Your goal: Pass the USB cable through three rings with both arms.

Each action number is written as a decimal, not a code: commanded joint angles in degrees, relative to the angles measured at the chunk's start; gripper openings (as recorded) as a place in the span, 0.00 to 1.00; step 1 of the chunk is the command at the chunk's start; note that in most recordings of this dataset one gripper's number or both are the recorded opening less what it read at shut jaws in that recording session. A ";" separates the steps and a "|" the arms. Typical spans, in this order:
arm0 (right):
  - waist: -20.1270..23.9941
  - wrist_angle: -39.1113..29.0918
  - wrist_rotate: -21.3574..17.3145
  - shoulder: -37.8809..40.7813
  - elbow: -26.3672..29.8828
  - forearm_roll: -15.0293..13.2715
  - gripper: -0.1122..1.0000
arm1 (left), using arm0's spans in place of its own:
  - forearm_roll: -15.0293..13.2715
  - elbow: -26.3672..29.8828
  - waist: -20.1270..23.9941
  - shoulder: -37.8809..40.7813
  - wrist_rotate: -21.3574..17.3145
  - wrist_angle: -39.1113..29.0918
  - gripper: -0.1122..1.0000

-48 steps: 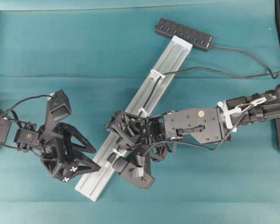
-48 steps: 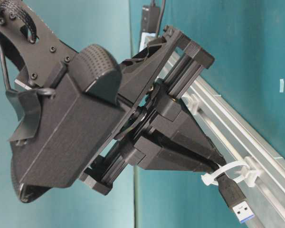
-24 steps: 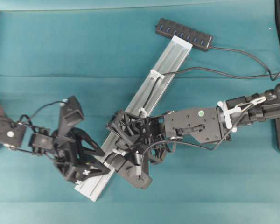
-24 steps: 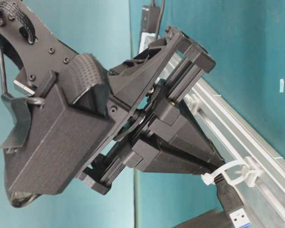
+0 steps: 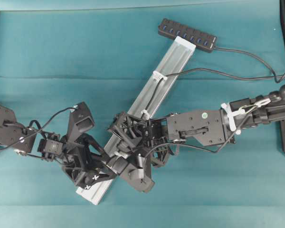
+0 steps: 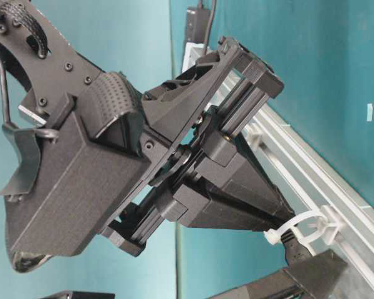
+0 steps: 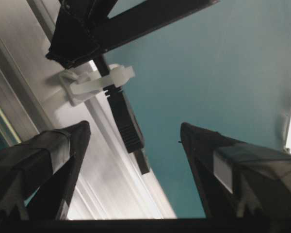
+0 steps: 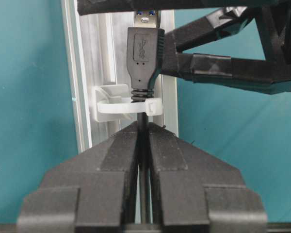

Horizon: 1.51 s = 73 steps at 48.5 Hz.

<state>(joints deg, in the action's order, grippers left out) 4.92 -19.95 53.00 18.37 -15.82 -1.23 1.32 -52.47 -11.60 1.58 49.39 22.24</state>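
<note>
Teal cloth covers the counter [image 5: 33, 52] on which everything lies. The right gripper [image 8: 143, 141] has its black lattice fingers [image 8: 111, 160] pressed together on the thin black USB cable [image 8: 143, 116] just behind the last ring, a small translucent white plastic loop clip [image 8: 117, 104]. The cable's moulded black plug [image 8: 144, 53] has already cleared that clip and sticks out past it over the long silver aluminium rail [image 8: 89, 58].

The left gripper [image 7: 133, 138] has its pointed black fingers [image 7: 70, 141] spread wide, one on each side of the plug [image 7: 126, 116], touching nothing that can be seen.

Further up the rail [image 5: 166, 66], the cable runs through the middle clip [image 5: 145, 114] and the far clip [image 5: 159, 75], then curves away to the right; its join to the black multi-port hub [image 5: 186, 34] at the rail's far end cannot be followed.

The cord looks light and limp, likely to sag or buckle if pushed, so the stiff plug body is probably the better place to grip. Its smooth shell may slip, so a hold across its broad faces seems safest. A gentle pull should spare the thin clips, which look flexible and easily bent.
</note>
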 commanded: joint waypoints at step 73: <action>-0.18 -1.49 -0.88 -0.44 0.26 0.18 0.19 | 0.18 3.34 1.58 0.26 -0.18 -4.75 0.20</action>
<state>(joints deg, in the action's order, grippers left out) 4.83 -20.92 53.00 18.28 -15.82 -1.14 1.32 -49.83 -10.11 2.55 49.39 17.14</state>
